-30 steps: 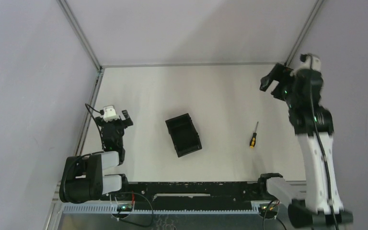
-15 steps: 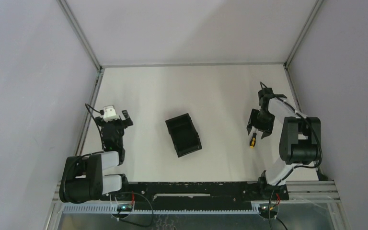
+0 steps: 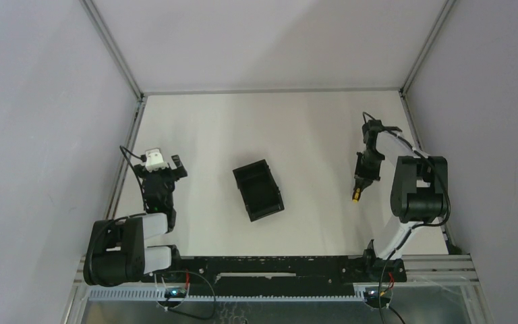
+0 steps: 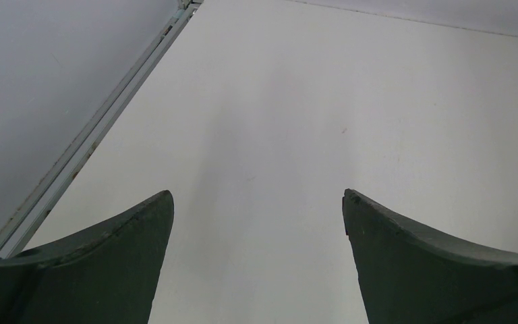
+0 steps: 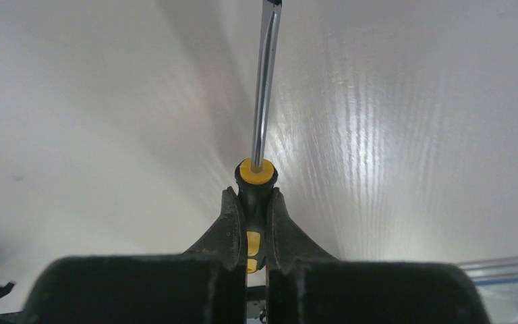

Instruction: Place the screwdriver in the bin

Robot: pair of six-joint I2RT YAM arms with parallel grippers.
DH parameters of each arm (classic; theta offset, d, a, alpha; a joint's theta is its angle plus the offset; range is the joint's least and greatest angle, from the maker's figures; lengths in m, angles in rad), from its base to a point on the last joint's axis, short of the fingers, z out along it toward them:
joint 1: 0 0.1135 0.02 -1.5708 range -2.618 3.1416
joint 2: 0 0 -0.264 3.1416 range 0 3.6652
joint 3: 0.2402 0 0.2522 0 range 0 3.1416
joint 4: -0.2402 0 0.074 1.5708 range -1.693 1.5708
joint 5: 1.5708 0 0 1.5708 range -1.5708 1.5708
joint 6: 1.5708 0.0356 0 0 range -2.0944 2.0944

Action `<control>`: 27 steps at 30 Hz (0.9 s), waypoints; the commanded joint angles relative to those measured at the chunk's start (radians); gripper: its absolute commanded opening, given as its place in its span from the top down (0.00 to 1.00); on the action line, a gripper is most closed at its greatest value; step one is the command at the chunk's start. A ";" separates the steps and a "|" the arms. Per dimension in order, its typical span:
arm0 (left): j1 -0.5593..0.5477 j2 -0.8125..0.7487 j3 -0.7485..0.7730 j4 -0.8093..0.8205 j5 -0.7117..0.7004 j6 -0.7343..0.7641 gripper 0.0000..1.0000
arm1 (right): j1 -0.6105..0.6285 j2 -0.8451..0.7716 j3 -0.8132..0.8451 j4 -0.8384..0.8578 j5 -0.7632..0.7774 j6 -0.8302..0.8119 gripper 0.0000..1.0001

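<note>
The screwdriver (image 5: 255,170) points away from me in the right wrist view, its thin metal shaft running up the frame. My right gripper (image 5: 252,194) is shut on its yellow-and-black handle. From above, the right gripper (image 3: 363,177) sits low over the table at the right, and the handle's yellow end (image 3: 356,196) pokes out toward the near side. The bin (image 3: 258,190), a small black open tray, rests mid-table well to the left of the screwdriver. My left gripper (image 3: 157,170) stays at the left side, and its wrist view shows it (image 4: 257,196) open over bare table.
Grey walls enclose the white table, with metal rails along the left edge (image 3: 125,162) and right edge (image 3: 411,128). A black rail (image 3: 270,264) runs along the near edge between the arm bases.
My right arm came down from high at the back right to the screwdriver, and its jaws went from open to shut on the handle. The left arm and bin stayed put.
</note>
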 commanded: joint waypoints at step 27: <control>-0.005 -0.002 0.039 0.032 -0.007 0.016 0.00 | 0.789 0.175 0.880 -0.418 0.007 0.147 1.00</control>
